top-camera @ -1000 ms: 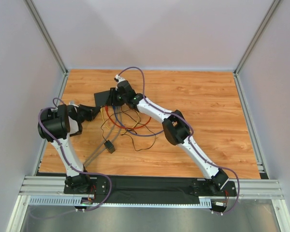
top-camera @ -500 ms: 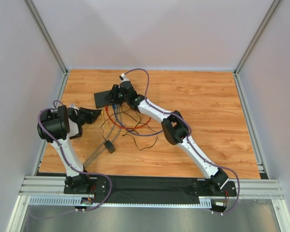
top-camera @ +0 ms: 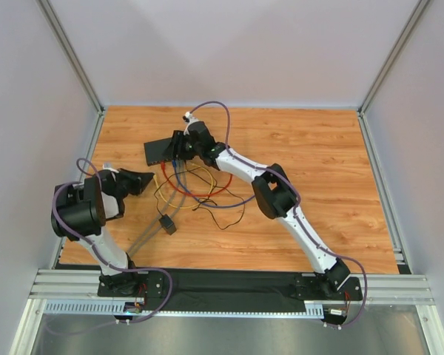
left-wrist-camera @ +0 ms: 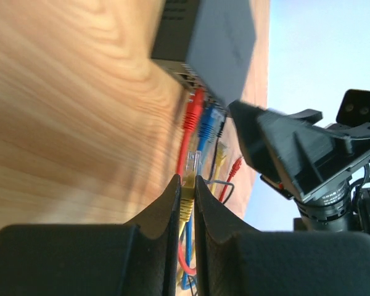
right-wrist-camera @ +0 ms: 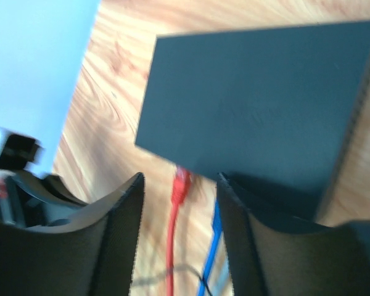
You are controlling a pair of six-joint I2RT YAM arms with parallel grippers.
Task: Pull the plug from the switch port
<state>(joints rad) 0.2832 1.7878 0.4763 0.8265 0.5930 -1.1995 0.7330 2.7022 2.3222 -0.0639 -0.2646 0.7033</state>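
Now left gripper point(left-wrist-camera: 186, 180) clamped on boot of yellow plug point(left-wrist-camera: 191, 166), clear tip ahead, out of switch point(left-wrist-camera: 225, 43). Plug light, stiff, latch fragile; boot best hold. Right gripper point(right-wrist-camera: 180, 185) apart, seemingly empty.

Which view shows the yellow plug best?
The left wrist view: the yellow plug is near and sharp, pinched in the left gripper's jaws, clear of the switch. In the top view it is too small to make out. The right wrist view does not show it.
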